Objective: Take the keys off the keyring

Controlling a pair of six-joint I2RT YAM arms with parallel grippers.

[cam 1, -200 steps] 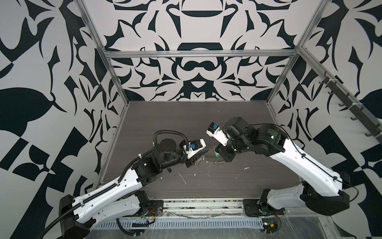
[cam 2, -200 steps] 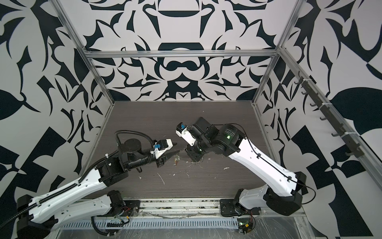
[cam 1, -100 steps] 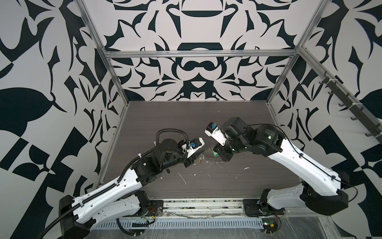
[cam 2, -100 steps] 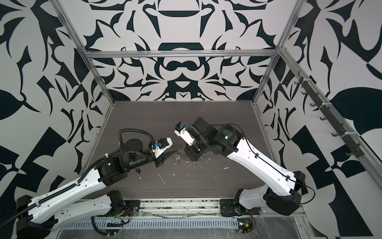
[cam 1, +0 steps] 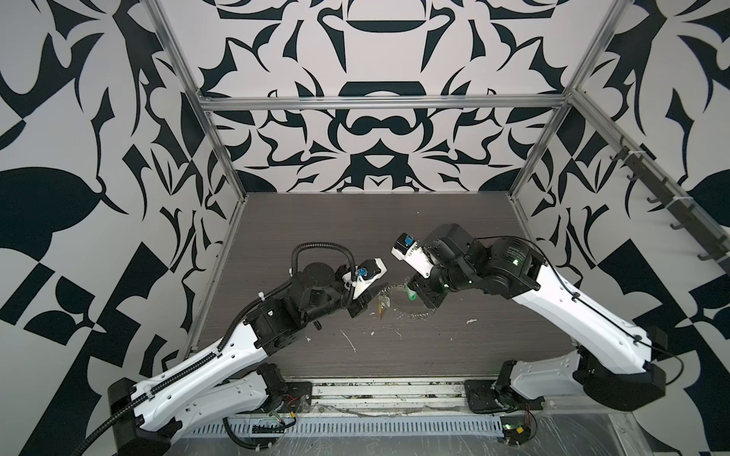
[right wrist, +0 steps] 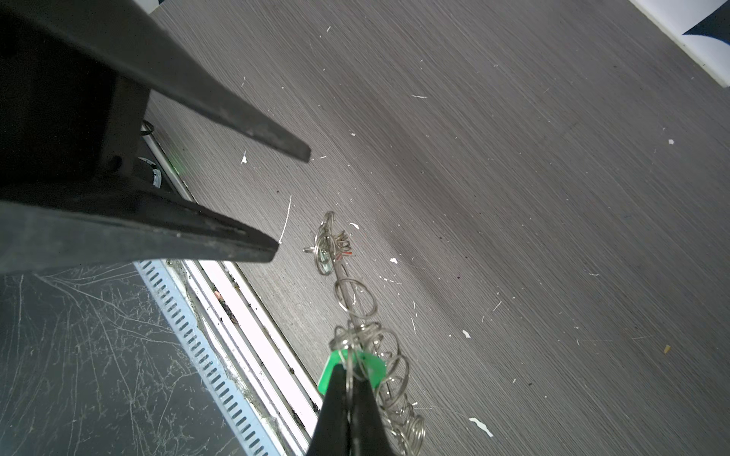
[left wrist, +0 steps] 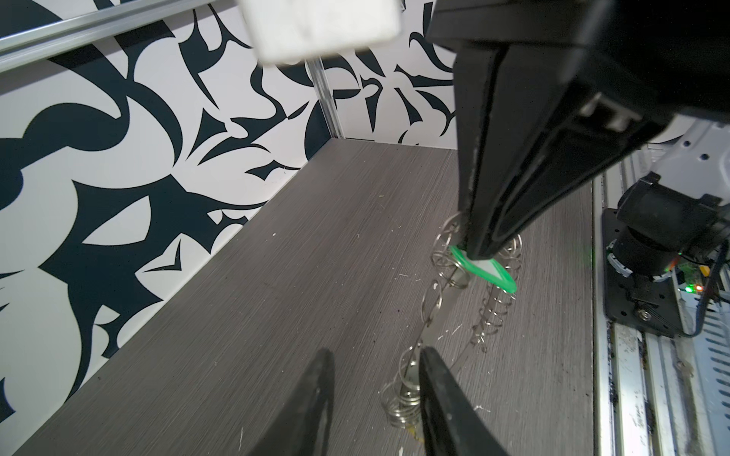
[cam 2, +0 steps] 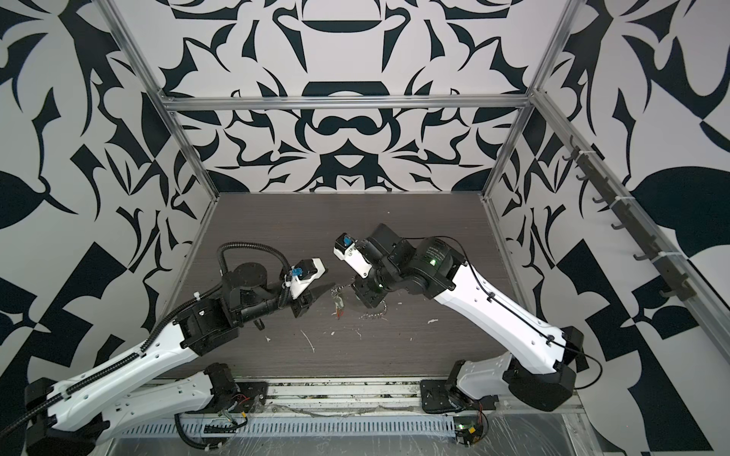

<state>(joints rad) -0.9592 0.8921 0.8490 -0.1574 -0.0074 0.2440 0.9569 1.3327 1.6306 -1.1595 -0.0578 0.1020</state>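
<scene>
Keyring (cam 1: pixel 399 306), held by right end effector (right wrist: pixel 349 379) clamped on green tag (right wrist: pixel 371 367); left end effector (left wrist: pixel 375 355) parted; slip risked if keys (right wrist: pixel 332 246) are tugged.

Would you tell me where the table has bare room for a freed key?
The table is bare along the rear wall and in both back corners. It is crowded mid-table, around the keyring and keys; white scraps dot the front strip.

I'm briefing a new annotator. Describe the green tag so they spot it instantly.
Near the middle of the dark table is the grey keyring, fringed with wire loops. The green tag is at its rim, pinched in the shut right tool. It is the only bright green piece, unlike the keys.
</scene>
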